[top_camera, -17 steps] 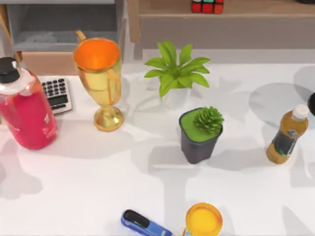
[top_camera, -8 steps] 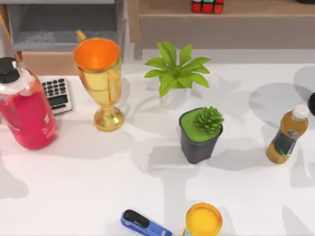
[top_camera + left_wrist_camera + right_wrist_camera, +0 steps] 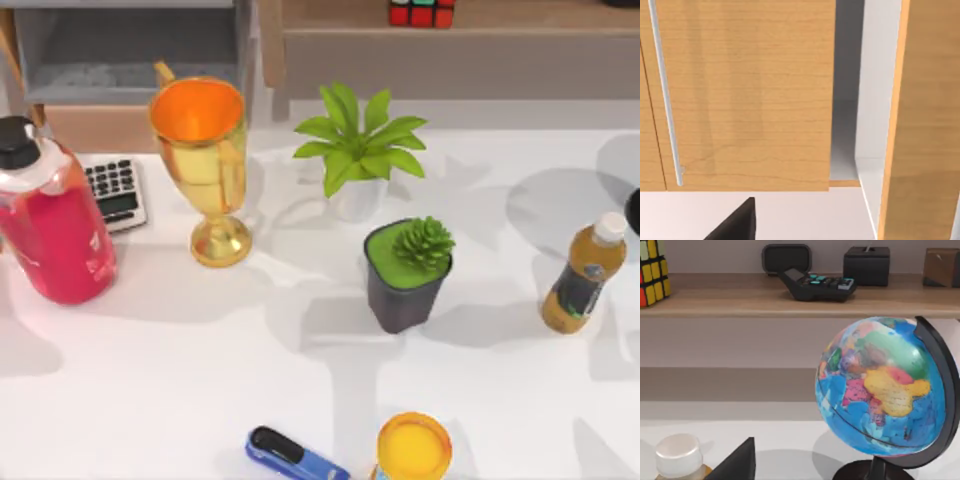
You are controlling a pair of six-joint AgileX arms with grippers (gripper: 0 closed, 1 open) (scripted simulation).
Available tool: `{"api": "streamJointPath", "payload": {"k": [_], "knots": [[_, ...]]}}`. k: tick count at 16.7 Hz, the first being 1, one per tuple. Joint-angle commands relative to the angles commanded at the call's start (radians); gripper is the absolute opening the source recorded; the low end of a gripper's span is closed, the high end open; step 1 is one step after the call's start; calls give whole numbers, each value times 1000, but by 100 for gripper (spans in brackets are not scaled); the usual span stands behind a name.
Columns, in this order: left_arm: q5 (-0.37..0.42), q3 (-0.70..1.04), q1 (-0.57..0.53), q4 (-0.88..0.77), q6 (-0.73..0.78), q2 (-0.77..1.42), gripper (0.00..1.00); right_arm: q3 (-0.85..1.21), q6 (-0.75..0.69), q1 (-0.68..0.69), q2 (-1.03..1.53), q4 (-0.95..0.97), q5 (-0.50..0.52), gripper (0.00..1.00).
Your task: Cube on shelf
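Cube (image 3: 421,12) — set on shelf (image 3: 520,18), touched by nothing; placement judged complete. Jaw state cannot be told for either arm — only parking is called for.

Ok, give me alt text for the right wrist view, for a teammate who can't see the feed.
The cube sits at one end of the wooden shelf, with a dark calculator and black boxes farther along the board. In front stands a colourful globe on a black stand, beside a white bottle cap on the white table.
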Motion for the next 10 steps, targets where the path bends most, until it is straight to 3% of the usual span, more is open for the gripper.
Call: {"api": "streamJointPath", "payload": {"k": [2,10], "knots": [[0,0,0,0,0,0,100,0,0,0,0,0,0,100],[0,0,0,0,0,0,40,0,0,0,0,0,0,100]]}}
